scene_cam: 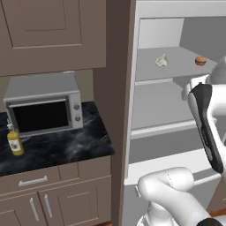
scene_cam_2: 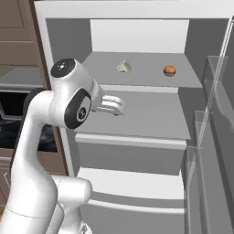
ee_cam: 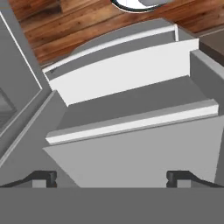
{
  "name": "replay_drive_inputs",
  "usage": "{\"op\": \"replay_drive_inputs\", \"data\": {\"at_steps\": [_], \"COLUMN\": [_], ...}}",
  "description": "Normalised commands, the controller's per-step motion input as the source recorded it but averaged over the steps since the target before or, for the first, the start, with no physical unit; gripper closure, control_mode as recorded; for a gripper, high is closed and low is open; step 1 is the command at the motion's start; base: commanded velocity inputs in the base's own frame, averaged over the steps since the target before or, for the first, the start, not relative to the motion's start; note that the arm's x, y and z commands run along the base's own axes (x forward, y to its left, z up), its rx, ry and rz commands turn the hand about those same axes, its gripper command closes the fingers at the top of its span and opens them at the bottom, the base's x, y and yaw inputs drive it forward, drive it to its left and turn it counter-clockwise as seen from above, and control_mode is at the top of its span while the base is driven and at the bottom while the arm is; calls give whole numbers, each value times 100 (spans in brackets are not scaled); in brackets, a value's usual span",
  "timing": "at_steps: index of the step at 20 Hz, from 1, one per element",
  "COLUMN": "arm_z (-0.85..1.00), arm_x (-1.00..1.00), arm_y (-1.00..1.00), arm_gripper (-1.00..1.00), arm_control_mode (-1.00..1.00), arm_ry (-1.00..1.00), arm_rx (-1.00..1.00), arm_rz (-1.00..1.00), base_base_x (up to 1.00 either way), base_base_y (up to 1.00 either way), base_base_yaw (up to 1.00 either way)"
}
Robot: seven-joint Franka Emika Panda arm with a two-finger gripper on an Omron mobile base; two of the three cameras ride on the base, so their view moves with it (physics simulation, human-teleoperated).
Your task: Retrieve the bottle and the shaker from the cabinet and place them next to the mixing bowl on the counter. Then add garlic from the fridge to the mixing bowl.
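The fridge (scene_cam_2: 137,32) stands open. A pale garlic bulb (scene_cam_2: 124,67) (scene_cam: 161,61) lies on its top shelf. My gripper (scene_cam_2: 118,106) reaches in over the shelf below it, lower than the garlic and slightly to its left. In the hand view the gripper (ee_cam: 111,178) is open, its dark fingertips (ee_cam: 43,177) wide apart with nothing between them, above grey fridge shelves. The yellow bottle (scene_cam: 15,142) stands on the black counter (scene_cam: 66,145) in front of the microwave's left corner. The cabinet (scene_cam: 44,26) above has its doors closed. Shaker and mixing bowl are out of view.
A small orange-brown round item (scene_cam_2: 169,70) (scene_cam: 201,60) sits on the top shelf right of the garlic. The grey microwave (scene_cam: 44,106) stands on the counter. The open fridge door (scene_cam_2: 215,137) with its clear bins hangs at the right. Wooden floor (ee_cam: 87,26) lies below.
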Motion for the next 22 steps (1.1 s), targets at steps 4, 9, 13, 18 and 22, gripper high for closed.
{"op": "replay_drive_inputs", "data": {"at_steps": [4,9,13,18,22], "arm_z": [0,16,30,56,47], "arm_x": [6,0,10,20,27], "arm_y": [-7,5,26,21,0], "arm_gripper": [-100,-100,-100,-100,-100], "arm_control_mode": [-100,-100,-100,-100,-100], "arm_ry": [-2,-42,-15,-5,-11], "arm_rx": [-1,-6,-7,-6,0], "arm_rz": [-13,0,-1,6,14], "base_base_x": [0,0,0,0,0], "base_base_y": [0,0,0,0,0], "base_base_yaw": [0,0,0,0,0]}}
